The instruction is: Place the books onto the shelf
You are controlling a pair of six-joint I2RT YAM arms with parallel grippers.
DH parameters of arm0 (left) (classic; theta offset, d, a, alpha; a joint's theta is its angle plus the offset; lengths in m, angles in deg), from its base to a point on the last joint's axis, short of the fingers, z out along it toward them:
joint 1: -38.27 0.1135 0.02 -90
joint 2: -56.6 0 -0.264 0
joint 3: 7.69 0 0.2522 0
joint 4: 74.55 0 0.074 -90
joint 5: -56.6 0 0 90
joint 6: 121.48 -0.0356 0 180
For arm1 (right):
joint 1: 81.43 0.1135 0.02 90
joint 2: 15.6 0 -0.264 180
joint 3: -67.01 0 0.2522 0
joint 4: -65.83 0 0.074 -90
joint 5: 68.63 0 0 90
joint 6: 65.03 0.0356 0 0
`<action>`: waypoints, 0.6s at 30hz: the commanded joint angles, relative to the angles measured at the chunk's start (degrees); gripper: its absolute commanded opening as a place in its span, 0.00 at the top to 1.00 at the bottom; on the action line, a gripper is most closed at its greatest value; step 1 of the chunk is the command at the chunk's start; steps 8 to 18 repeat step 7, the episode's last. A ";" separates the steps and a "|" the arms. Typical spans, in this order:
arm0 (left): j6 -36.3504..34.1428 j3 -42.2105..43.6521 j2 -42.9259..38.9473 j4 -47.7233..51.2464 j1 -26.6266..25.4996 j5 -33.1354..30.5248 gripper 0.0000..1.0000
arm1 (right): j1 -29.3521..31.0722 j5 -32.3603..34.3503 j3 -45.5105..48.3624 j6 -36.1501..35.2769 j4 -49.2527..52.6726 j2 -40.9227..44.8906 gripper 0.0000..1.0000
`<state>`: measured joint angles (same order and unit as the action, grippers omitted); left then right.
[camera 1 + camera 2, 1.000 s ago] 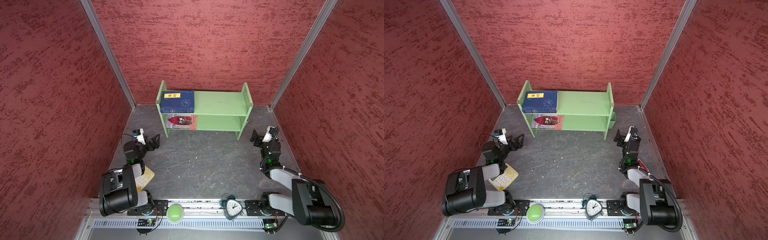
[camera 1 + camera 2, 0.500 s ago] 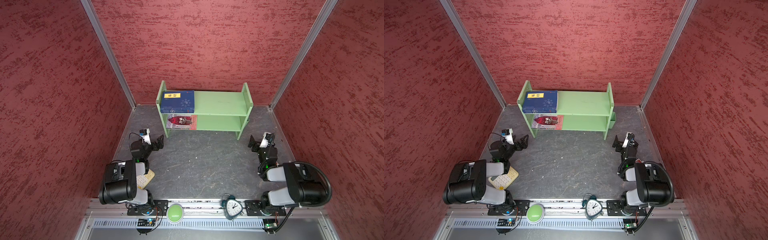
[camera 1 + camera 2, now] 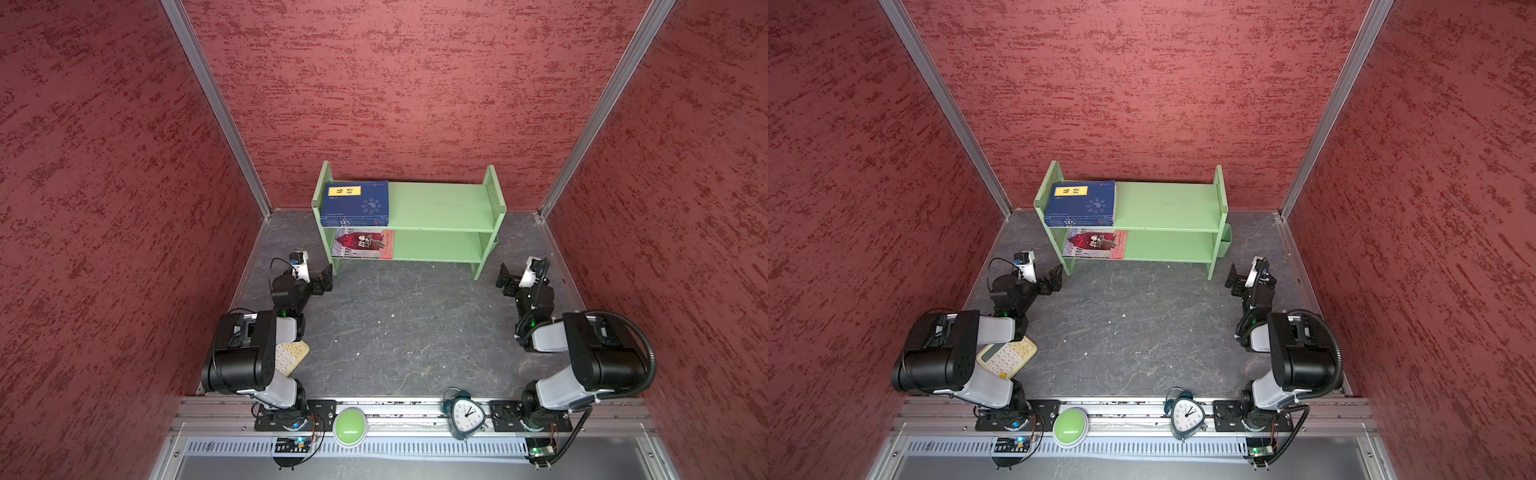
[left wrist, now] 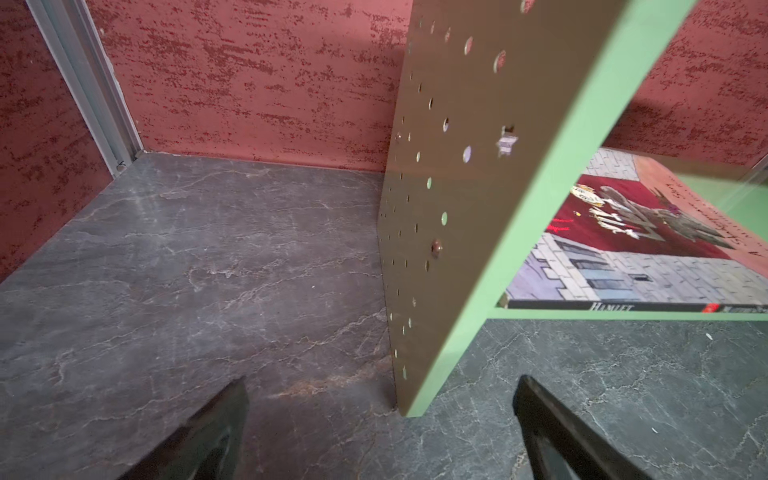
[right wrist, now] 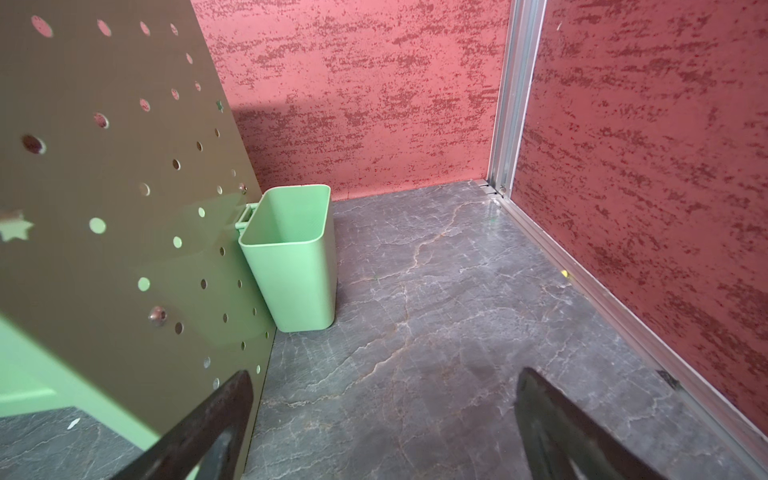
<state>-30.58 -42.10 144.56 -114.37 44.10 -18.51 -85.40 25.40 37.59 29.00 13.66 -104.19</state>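
Shelf is standing at the back of the tabletop, its long axis running side to side, open front facing the arms.

Navy books are lying flat in a stack on the shelf's top tier, at its left end against the side panel. Yellow label is sitting at the far-left corner, and the long side is running along the shelf's length w/ edges facing the front. Can't count how many are in the stack.

Red-pink book is lying flat on the btm tier, directly under the stack. Its spine is facing the shelf's front edge, so its long axis is also running along the shelf; the left wrist view shows this.

Left pincer is hovering just in front of the shelf's left leg, jaws standing wide and holding nothing; the wrist view is showing bare tabletop between them.

Right pincer is hovering near the shelf's right leg, also wide and empty.

Green cup is hanging on the shelf's right side panel. Calculator is lying well in front of the shelf, partly under the left arm.
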 commanded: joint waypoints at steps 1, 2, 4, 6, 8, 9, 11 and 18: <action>-1.01 -0.45 -0.01 1.03 -0.36 -1.41 0.01 | -0.16 -1.05 -0.44 -1.10 0.38 0.27 0.01; -1.00 -0.41 -0.09 1.10 -0.38 -1.38 0.01 | -0.14 -0.96 -0.93 -1.05 1.05 0.14 0.01; -1.04 -0.50 -0.07 1.26 -0.38 -1.56 0.01 | -0.05 -0.87 -1.06 -1.11 1.17 0.18 0.01; -1.10 -0.54 -0.16 1.45 -0.46 -1.57 0.01 | -0.06 -0.90 -0.97 -1.12 1.17 0.13 0.01; -1.12 -0.57 -0.09 1.38 -0.46 -1.69 0.01 | -0.06 -0.91 -0.76 -1.16 0.77 0.20 0.01; -1.12 -0.57 -0.09 1.38 -0.46 -1.69 0.01 | -0.06 -0.91 -0.76 -1.16 0.77 0.20 0.01; -1.12 -0.57 -0.09 1.38 -0.46 -1.69 0.01 | -0.06 -0.91 -0.76 -1.16 0.77 0.20 0.01; -1.12 -0.57 -0.09 1.38 -0.46 -1.69 0.01 | -0.06 -0.91 -0.76 -1.16 0.77 0.20 0.01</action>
